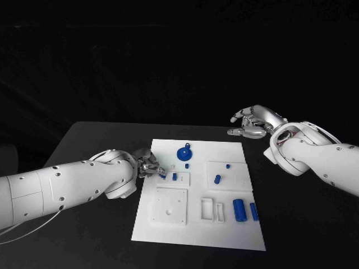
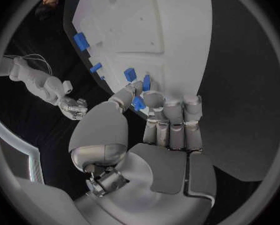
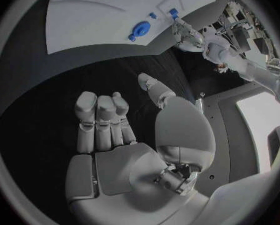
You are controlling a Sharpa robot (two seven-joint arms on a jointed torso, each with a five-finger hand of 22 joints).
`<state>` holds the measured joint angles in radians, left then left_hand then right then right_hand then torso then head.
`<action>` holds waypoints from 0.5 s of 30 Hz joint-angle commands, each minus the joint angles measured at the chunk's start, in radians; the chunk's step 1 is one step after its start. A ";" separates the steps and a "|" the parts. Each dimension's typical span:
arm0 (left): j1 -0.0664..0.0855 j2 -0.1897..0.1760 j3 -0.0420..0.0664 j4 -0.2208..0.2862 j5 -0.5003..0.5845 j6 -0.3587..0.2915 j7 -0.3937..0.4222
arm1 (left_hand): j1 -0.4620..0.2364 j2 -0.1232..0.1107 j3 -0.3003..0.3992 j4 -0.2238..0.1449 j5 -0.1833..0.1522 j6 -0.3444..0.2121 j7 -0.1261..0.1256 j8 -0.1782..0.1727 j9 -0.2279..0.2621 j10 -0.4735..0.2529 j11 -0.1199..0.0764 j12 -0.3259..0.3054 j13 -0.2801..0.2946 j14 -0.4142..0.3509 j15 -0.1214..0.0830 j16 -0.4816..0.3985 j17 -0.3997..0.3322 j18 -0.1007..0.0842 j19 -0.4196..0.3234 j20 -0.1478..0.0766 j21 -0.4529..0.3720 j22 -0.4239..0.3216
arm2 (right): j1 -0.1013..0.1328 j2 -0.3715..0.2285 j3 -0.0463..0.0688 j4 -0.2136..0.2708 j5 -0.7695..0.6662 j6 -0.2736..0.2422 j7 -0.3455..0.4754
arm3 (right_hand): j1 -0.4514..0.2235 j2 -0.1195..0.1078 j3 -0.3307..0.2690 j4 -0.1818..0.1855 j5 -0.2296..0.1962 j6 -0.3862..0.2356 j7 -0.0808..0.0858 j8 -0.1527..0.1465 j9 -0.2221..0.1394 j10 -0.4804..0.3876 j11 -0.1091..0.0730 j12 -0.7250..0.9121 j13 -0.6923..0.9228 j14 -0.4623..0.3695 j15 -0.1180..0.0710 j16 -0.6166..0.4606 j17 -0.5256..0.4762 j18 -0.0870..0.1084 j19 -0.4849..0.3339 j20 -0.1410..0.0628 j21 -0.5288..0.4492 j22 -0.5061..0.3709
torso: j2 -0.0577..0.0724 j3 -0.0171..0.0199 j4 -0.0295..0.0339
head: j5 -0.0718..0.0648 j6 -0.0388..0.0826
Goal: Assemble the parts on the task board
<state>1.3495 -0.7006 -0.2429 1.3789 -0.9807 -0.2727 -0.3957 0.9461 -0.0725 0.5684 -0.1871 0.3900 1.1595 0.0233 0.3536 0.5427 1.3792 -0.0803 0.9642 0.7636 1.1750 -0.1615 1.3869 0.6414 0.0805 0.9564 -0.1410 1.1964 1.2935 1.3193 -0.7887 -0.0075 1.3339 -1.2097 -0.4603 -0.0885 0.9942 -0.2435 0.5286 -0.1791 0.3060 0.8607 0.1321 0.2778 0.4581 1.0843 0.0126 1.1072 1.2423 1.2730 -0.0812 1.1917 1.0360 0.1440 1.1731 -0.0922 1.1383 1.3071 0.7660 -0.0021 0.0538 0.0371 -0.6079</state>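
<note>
The white task board lies in the middle of the black table. My left hand is at the board's left edge; in the left wrist view its thumb and a finger pinch a small blue part, close to two blue pegs standing in the board. A round blue part lies near the far edge, and two blue cylinders lie at the right. My right hand hangs above the table beyond the board's far right corner, fingers apart and holding nothing.
Raised white blocks with recesses sit on the near half of the board. Further small blue pegs stand near its middle. Bare black table surrounds the board on all sides.
</note>
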 commanded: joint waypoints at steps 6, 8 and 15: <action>-0.004 0.006 0.000 -0.007 -0.021 0.068 -0.017 | 0.003 0.007 0.036 -0.035 0.005 0.076 -0.040 0.082 0.073 0.037 -0.046 0.005 0.002 0.048 -0.057 0.005 0.001 0.010 0.007 -0.127 0.006 0.001 | -0.001 -0.001 0.000 0.001 -0.002 0.013 0.009 | 0.004 0.002 0.000 0.005 0.006 0.018 0.010 0.001 -0.001 -0.031 0.016 0.006 -0.001 0.009 0.000 -0.006 0.001 0.118 0.003 -0.007 -0.005 0.001 | 0.000 0.0000 0.0002 | 0.000 -0.003; -0.006 0.007 0.001 -0.009 -0.021 0.072 -0.018 | 0.002 0.008 0.037 -0.035 0.005 0.076 -0.040 0.082 0.074 0.036 -0.046 0.005 0.002 0.047 -0.057 0.006 0.001 0.010 0.007 -0.127 0.006 0.001 | -0.001 0.000 0.000 0.000 -0.002 0.013 0.010 | 0.004 0.002 0.000 0.005 0.006 0.018 0.010 0.001 -0.001 -0.031 0.016 0.006 -0.002 0.009 0.000 -0.006 0.001 0.118 0.003 -0.007 -0.005 0.001 | -0.001 -0.0003 0.0010 | -0.001 -0.002; -0.011 0.008 0.001 -0.009 -0.021 0.078 -0.017 | 0.001 0.009 0.036 -0.035 0.005 0.075 -0.040 0.082 0.074 0.036 -0.046 0.006 0.002 0.047 -0.056 0.006 0.001 0.010 0.006 -0.127 0.006 0.002 | -0.001 -0.001 0.000 0.001 -0.002 0.012 0.010 | 0.004 0.002 0.000 0.005 0.007 0.018 0.010 0.001 -0.001 -0.031 0.016 0.006 -0.002 0.009 0.000 -0.006 0.001 0.118 0.003 -0.007 -0.005 0.002 | 0.000 0.0004 0.0000 | 0.000 -0.003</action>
<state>1.3466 -0.6946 -0.2375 1.3702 -0.9940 -0.2335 -0.4004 0.9461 -0.0725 0.5668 -0.1886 0.3888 1.1604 0.0232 0.3756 0.5432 1.3795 -0.0806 0.9642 0.7645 1.1767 -0.1633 1.3869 0.6411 0.0832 0.9564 -0.1409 1.1964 1.2943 1.3187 -0.7893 -0.0075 1.3334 -1.2093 -0.4592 -0.0878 0.9942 -0.2435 0.5286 -0.1792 0.3060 0.8607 0.1321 0.2778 0.4581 1.0842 0.0126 1.1072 1.2422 1.2730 -0.0812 1.1917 1.0358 0.1440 1.1757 -0.0943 1.1383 1.3069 0.7655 -0.0021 0.0543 0.0361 -0.6107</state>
